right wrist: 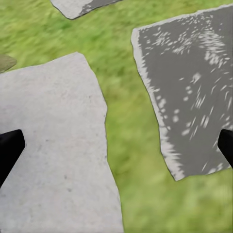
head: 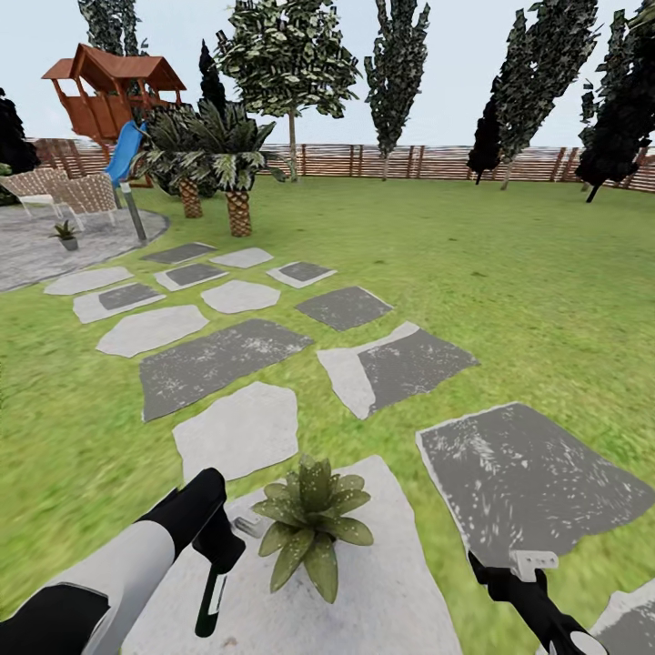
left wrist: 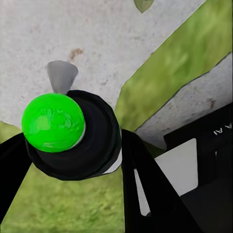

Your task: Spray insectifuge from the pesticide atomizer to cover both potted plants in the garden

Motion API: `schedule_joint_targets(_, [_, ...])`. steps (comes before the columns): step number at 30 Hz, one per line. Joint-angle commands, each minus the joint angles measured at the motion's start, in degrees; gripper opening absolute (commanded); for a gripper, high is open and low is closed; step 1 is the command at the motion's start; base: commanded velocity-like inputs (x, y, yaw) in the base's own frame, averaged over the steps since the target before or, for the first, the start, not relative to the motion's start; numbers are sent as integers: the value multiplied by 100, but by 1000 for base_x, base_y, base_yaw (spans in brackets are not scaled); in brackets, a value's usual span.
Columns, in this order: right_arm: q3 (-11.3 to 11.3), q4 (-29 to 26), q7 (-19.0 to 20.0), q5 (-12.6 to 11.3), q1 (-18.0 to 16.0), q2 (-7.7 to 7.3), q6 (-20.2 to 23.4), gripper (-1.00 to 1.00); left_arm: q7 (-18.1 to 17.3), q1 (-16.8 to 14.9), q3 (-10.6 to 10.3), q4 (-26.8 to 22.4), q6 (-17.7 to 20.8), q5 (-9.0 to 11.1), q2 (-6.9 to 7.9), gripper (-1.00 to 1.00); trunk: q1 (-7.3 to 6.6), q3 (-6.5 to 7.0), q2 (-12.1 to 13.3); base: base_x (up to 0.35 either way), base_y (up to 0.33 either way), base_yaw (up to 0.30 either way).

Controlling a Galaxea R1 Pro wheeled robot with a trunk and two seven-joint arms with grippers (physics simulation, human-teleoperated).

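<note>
My left end effector (head: 218, 555) pinches the pesticide atomizer (head: 211, 600), bottle hanging down over the white stepping stone (head: 400, 591); the left wrist view shows the fingers (left wrist: 145, 184) clamped round the bottle's dark body (left wrist: 92, 145). Near potted plant (head: 309, 523) sits just beside that end effector, on the same stone, with the spray nozzle (head: 246, 525) pointing at its leaves. My right end effector (head: 537, 582) hangs past the plant, fingertips (right wrist: 9, 150) spread wide above stone and lawn (right wrist: 136, 136). Second potted plant (head: 65, 235) is far ahead on the grey patio (head: 36, 255), near a chair (head: 86, 196).
</note>
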Motion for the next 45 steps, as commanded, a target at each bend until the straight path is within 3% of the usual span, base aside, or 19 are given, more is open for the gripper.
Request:
schedule_joint_targets(1, [-36,2,34,60,-7,6,-36,100,-58,-1,-18,-8,9,-54,4,-100,-1,-5,-2,0,9,0])
schedule_joint_targets(9, [-37,97,33,52,-7,6,-44,100,-64,-1,-17,-14,7,-58,-7,-100,-1,-5,-2,-13,2,0])
schedule_joint_targets(22, [-36,110,36,51,-8,6,-45,100,-43,-26,12,-59,9,-67,52,-100,-1,-5,-2,-266,60,0])
schedule_joint_targets(40, [-36,128,33,59,-9,6,-45,100,-45,-141,47,-341,45,-36,-83,-100,-1,-5,-2,-6,33,0])
schedule_joint_targets(45, [-36,129,33,60,-7,14,-45,100,-16,-56,219,-760,3,-25,144,-100,-1,-5,-2,0,0,0])
